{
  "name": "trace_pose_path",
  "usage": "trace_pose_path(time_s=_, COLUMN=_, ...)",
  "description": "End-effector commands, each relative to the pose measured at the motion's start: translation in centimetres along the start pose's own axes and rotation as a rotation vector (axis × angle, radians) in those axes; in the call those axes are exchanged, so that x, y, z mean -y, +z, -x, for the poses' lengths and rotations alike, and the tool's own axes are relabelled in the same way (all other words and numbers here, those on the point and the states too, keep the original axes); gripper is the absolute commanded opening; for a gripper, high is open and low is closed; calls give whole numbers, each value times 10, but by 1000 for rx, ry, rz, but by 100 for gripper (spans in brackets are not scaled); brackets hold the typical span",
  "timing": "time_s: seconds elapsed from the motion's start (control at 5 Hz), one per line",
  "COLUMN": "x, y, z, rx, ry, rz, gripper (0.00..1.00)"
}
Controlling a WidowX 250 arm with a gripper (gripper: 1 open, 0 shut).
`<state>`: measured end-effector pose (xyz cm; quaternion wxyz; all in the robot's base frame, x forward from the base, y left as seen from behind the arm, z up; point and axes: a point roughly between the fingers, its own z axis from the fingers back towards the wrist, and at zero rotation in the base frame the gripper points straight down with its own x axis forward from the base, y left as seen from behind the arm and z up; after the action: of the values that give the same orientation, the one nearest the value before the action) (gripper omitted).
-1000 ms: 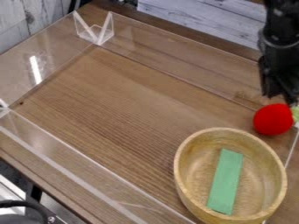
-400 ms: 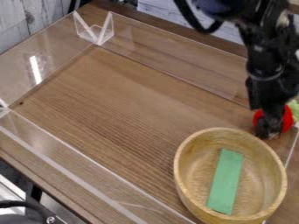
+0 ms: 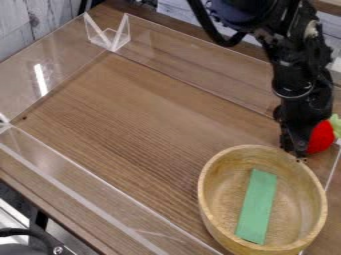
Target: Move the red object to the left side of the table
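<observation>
The red object [image 3: 320, 133], a small round bright-red toy fruit with a pale green top at its right, lies on the table [image 3: 147, 120] at the far right, just behind the wooden bowl. My black gripper [image 3: 302, 142] has come down from above onto its left side. The black fingers [image 3: 292, 136] hide part of the fruit, and the jaws rest against it. The arm's dark links rise toward the top right corner.
A round light-wood bowl [image 3: 220, 169] with a flat green strip [image 3: 257, 206] inside sits at the front right. Low clear acrylic walls [image 3: 80, 189] edge the tabletop, with a clear bracket [image 3: 107, 33] at the back left.
The gripper has dropped from above the fruit down onto it, and its jaws have come to rest against the fruit. The fruit has stayed in the same spot.
</observation>
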<state>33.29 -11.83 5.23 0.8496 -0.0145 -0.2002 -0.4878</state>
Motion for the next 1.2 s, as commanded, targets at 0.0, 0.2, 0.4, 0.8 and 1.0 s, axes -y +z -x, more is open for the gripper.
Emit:
trace_pose_path(time_s=0.0, x=-12, y=35, z=-6, rx=51, ry=20, rz=-81, gripper=0)
trace_pose_path(time_s=0.2, x=-20, y=63, z=-5, rx=45, ry=46, rz=-150, gripper=0)
trace_pose_path(time_s=0.4, x=-28, y=53, z=3, rx=57, ry=16, rz=-117, gripper=100)
trace_pose_path(time_s=0.8, x=-33, y=65, z=-2, rx=55, ry=-23, rz=-91, gripper=0)
trace_pose_path(time_s=1.0, x=-33, y=58, z=-15, rx=68, ry=-49, rz=-59, gripper=100)
